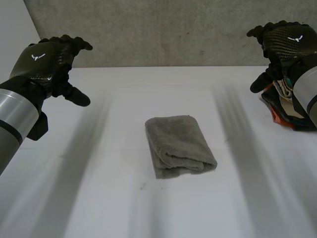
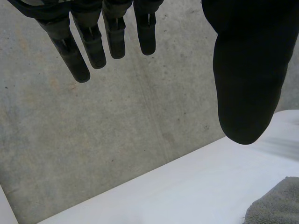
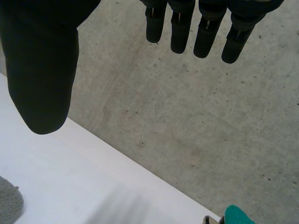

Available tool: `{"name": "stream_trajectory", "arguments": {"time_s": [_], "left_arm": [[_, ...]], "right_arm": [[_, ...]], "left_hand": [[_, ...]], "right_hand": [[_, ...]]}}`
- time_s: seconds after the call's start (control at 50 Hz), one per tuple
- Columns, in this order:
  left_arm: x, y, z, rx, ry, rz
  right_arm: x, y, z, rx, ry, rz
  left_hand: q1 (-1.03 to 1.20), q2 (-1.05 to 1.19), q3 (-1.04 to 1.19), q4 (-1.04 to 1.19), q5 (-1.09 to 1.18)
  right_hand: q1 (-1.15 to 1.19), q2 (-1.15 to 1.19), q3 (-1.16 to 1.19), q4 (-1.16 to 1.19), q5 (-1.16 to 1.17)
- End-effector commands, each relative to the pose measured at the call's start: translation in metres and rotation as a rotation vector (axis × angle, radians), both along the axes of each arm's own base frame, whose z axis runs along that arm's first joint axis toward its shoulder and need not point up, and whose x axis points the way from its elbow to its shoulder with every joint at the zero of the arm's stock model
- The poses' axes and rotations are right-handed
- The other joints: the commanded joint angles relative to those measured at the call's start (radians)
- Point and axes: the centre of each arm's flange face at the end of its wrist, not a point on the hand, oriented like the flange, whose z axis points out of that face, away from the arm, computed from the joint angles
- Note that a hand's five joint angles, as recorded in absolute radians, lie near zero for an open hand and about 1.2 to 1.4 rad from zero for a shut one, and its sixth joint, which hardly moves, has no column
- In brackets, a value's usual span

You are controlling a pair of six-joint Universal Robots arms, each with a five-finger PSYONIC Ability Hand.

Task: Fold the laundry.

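Observation:
A grey towel (image 1: pixel 179 145) lies folded into a thick small rectangle in the middle of the white table (image 1: pixel 124 198). My left hand (image 1: pixel 47 62) hovers high at the far left, well away from the towel, fingers (image 2: pixel 84 51) straight and thumb apart, holding nothing. My right hand (image 1: pixel 285 44) hovers high at the far right, likewise open and empty, fingers (image 3: pixel 205 32) straight. A corner of the towel (image 2: pixel 275 205) lies below the left thumb, and a sliver of the towel (image 3: pixel 9 200) below the right thumb.
A pile of red, black and light cloths lies at the table's right edge under my right arm. A grey concrete wall (image 1: pixel 168 29) runs behind the table. A green thing (image 3: pixel 238 217) lies in the same pile.

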Motion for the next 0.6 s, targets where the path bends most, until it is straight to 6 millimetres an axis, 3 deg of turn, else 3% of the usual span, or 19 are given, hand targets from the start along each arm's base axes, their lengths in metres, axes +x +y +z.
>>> {"name": "stream_trajectory", "arguments": {"time_s": [0.02, 0.32, 0.46, 0.6], "left_arm": [[-0.001, -0.002, 0.003, -0.013, 0.002, -0.004], [-0.014, -0.008, 0.008, -0.047, 0.008, -0.074], [-0.052, -0.003, 0.008, -0.062, -0.009, -0.357], [-0.090, 0.008, 0.004, -0.067, -0.028, -0.664]], "right_arm": [[0.000, 0.001, 0.000, 0.009, 0.002, 0.002], [0.003, 0.009, -0.005, 0.071, 0.049, 0.031], [0.017, 0.019, -0.044, 0.215, 0.197, 0.110], [0.059, 0.057, -0.096, 0.331, 0.306, 0.279]], "left_hand": [[-0.137, -0.129, -0.129, -0.135, -0.176], [-0.137, -0.129, -0.129, -0.135, -0.176], [-0.137, -0.128, -0.129, -0.134, -0.175], [-0.137, -0.129, -0.129, -0.135, -0.176]], "right_hand": [[-0.115, -0.121, -0.121, -0.122, -0.161], [-0.115, -0.121, -0.121, -0.122, -0.161], [-0.115, -0.121, -0.121, -0.122, -0.161], [-0.115, -0.121, -0.121, -0.122, -0.161]]}}
